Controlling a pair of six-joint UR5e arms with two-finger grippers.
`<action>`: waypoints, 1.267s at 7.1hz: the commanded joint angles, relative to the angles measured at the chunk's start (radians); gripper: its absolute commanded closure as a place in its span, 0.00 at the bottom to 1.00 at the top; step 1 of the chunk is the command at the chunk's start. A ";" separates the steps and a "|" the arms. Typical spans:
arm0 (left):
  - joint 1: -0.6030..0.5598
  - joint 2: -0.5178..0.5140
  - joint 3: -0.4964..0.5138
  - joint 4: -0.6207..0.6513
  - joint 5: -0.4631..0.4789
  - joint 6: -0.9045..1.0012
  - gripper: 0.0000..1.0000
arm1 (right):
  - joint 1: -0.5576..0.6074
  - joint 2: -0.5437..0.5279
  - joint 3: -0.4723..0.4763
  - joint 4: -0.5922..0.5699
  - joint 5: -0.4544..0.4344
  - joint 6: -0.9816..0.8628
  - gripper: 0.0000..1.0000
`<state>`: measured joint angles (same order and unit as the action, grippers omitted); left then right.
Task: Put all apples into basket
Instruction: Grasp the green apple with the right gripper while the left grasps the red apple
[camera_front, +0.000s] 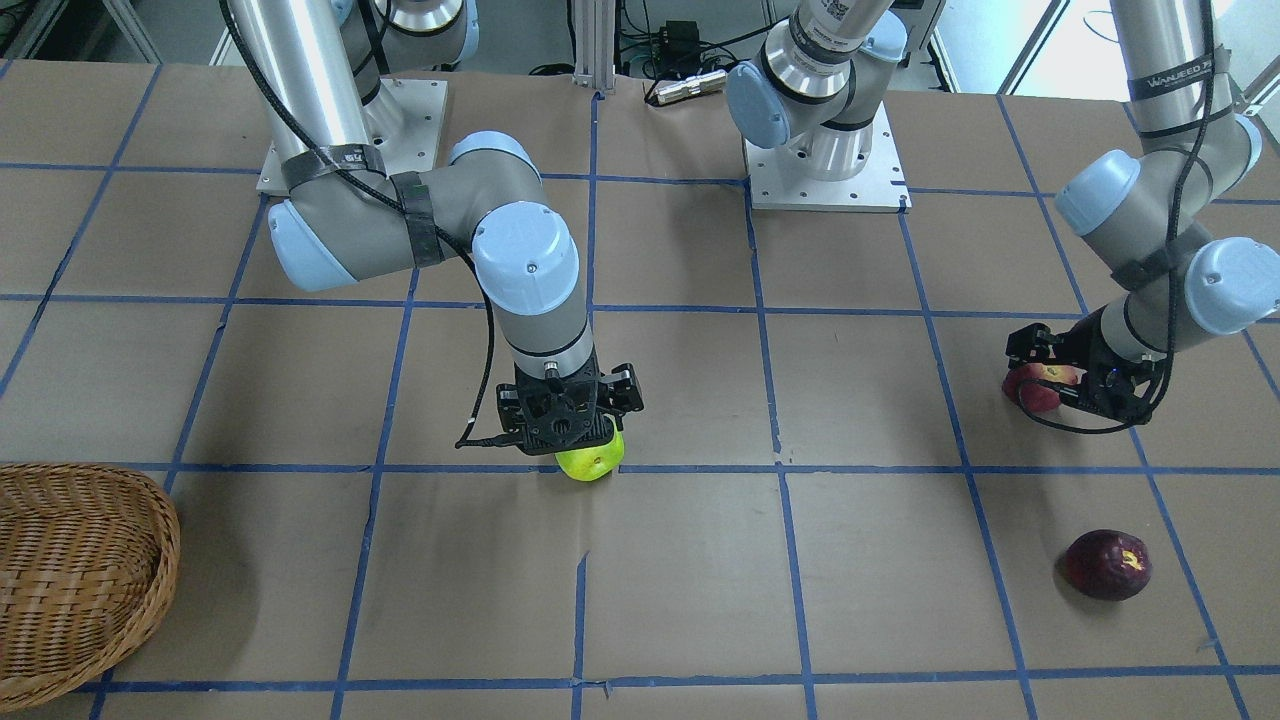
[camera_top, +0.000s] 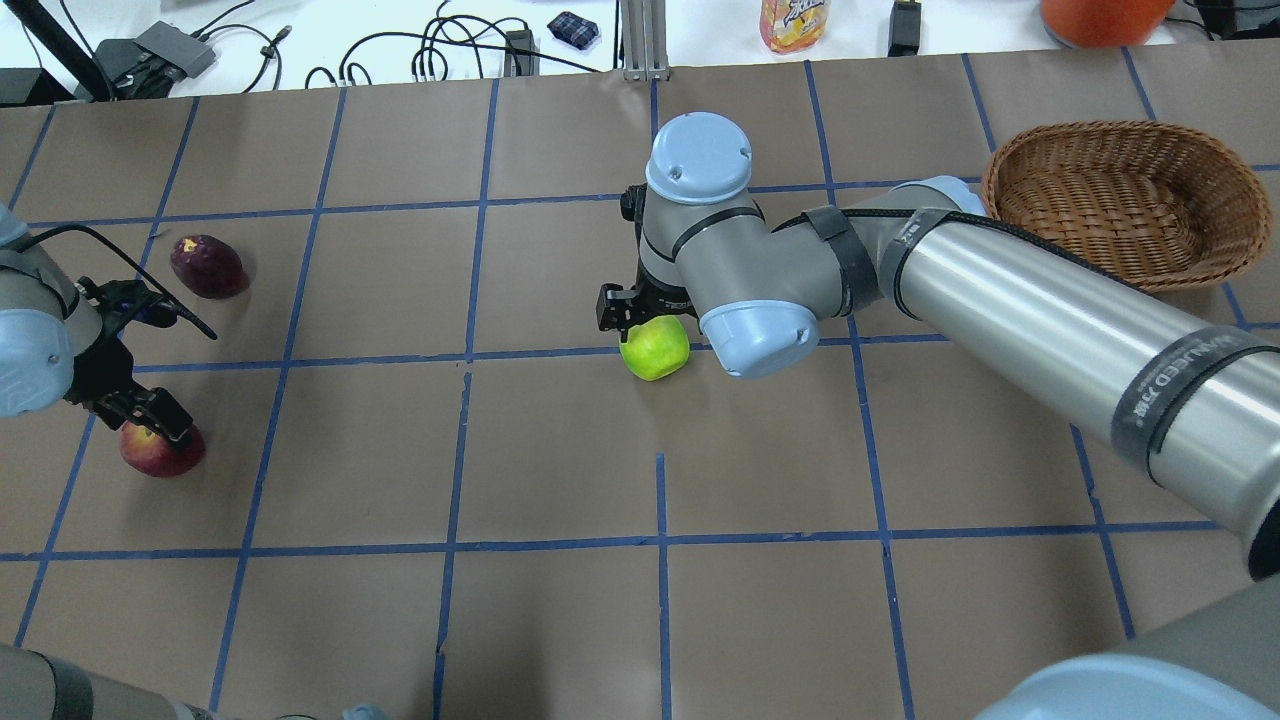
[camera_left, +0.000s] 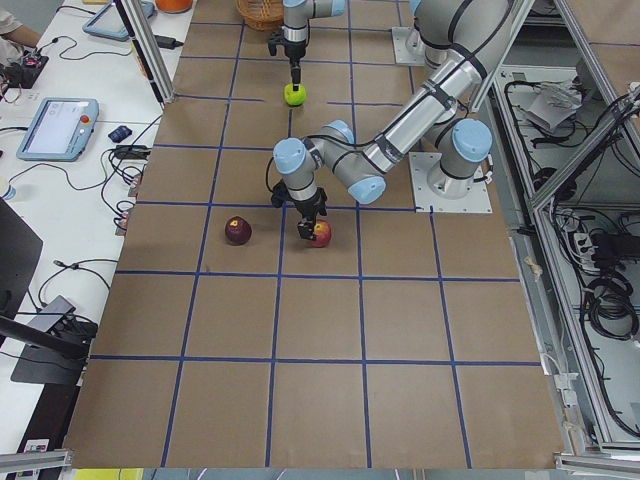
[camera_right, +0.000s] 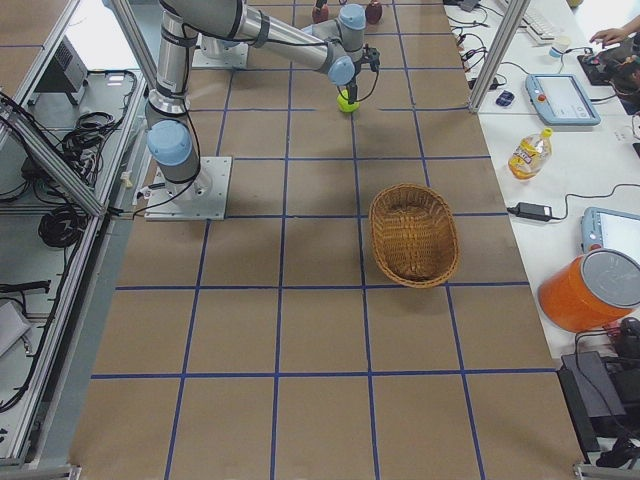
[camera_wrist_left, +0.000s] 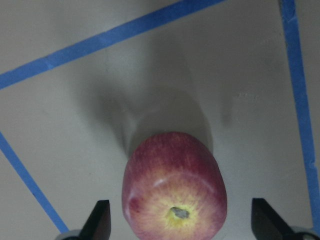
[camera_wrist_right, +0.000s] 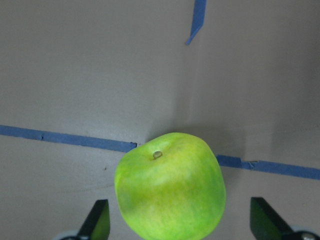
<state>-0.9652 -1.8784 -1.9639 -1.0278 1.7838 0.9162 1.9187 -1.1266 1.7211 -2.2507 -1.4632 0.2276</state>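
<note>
The lime green apple (camera_front: 592, 462) lies on a blue tape line mid-table. My right gripper (camera_front: 570, 425) stands straight over it, open; in the right wrist view the apple (camera_wrist_right: 170, 187) sits between the spread fingertips (camera_wrist_right: 99, 220) with gaps on both sides. The red apple with yellow patches (camera_front: 1035, 390) lies under my left gripper (camera_front: 1050, 372), which is open, with the apple (camera_wrist_left: 175, 190) between the spread fingertips (camera_wrist_left: 100, 220). The dark maroon apple (camera_front: 1107, 565) lies alone on the table, apart from both grippers. The wicker basket (camera_top: 1030, 160) stands empty at the table's right side.
The table is covered in brown paper with a blue tape grid. The two arm base plates (camera_front: 825, 180) sit at the robot's edge. A bottle (camera_top: 794, 22), cables and an orange tub (camera_top: 1100, 15) lie on the white bench beyond the table's far edge.
</note>
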 joint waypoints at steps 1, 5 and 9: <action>0.000 -0.042 -0.006 0.031 0.002 -0.002 0.07 | 0.000 0.028 -0.002 -0.001 0.014 -0.004 0.00; -0.024 -0.005 0.022 0.019 0.006 -0.049 0.86 | 0.003 0.077 -0.002 -0.078 0.015 0.006 0.17; -0.248 0.003 0.210 -0.155 -0.073 -0.401 0.86 | -0.039 -0.048 -0.034 0.077 -0.003 -0.033 1.00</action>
<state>-1.1456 -1.8676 -1.8369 -1.0882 1.7391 0.6444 1.9052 -1.1074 1.7067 -2.2716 -1.4566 0.2129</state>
